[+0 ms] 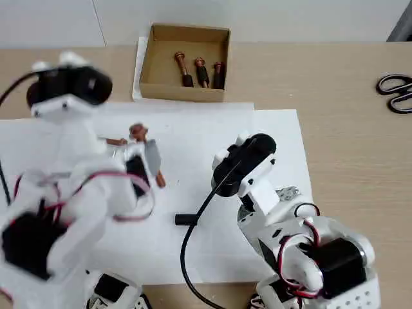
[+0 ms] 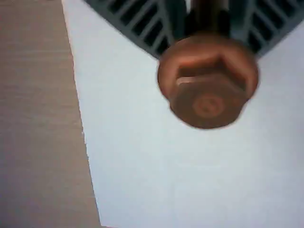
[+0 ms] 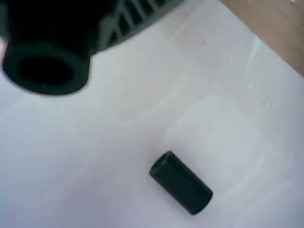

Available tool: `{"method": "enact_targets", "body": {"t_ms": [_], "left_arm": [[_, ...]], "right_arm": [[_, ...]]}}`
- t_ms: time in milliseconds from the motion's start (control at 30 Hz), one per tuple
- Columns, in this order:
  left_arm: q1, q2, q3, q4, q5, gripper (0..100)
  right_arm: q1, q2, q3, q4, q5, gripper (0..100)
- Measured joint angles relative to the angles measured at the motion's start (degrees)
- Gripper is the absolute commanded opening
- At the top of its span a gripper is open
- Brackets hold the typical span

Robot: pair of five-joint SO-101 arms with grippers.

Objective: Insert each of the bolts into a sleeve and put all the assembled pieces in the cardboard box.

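**Two arms before mating.** The left hand (image 2: 207, 19) is clenched on a bolt (image 2: 208, 85), whose head faces the camera. The right hand (image 3: 52, 33) grasps a sleeve (image 3: 45, 70) with its bore open. A spare sleeve (image 3: 181, 183) lies on the paper sheet (image 1: 270, 135) toward 6 o'clock. The cardboard box (image 1: 183, 94), at 12 o'clock on the counter (image 1: 335, 77), holds three assembled pieces (image 1: 201, 71).

Risks: if either part tilts, the bolt tip may catch on the bore's rim and jam, and a shallow grip may let the sleeve slip.

Obscured: the bolt's shank is hidden behind its head. The depth of each grip cannot be judged. The copper piece (image 1: 159, 179) by the left arm cannot be identified.
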Motion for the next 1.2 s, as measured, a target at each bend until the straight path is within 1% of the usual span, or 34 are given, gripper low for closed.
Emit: {"method": "enact_targets", "body": {"t_ms": [100,233,333,433,533,633,767,900,1000,1100,1200], "left_arm": [[-0.26,-6.95,4.04,0.0,-1.49,1],[-0.26,-13.89,11.52,-0.79,-1.76,1],[-1.67,-18.99,17.05,-3.34,-3.08,1],[-6.15,-25.14,22.95,-7.82,-5.89,1],[-9.49,-30.95,29.89,-12.75,-8.35,1],[-10.37,-38.33,37.27,-18.11,-8.88,1],[-10.64,-47.38,47.12,-24.53,-8.88,1],[-10.64,-55.65,55.12,-28.22,-8.88,1],[-10.37,-59.96,59.34,-29.89,-8.88,1],[-7.47,-60.13,60.22,-30.33,-8.44,1],[-3.34,-60.22,60.57,-32.26,-5.8,1]], "right_arm": [[-0.26,0.0,0.0,0.0,0.0,0.4],[-0.44,0.0,0.26,-0.18,-0.18,0.4],[-0.35,-1.14,4.92,-3.16,-0.18,0.4],[0.44,-4.4,8.53,-6.42,-0.18,0.4],[0.0,-11.69,13.45,-11.78,-0.18,0.4],[0.09,-18.55,20.84,-18.73,-0.35,0.4],[-0.09,-29.71,32.35,-24.62,-0.53,0.4],[-5.63,-40.62,41.32,-26.9,-0.7,0.4],[-10.11,-40.53,44.22,-29.1,-4.4,0.4],[-13.36,-41.23,46.95,-33.93,-8.7,0.4],[-17.05,-40.62,49.85,-36.92,-9.93,0.4]]}}
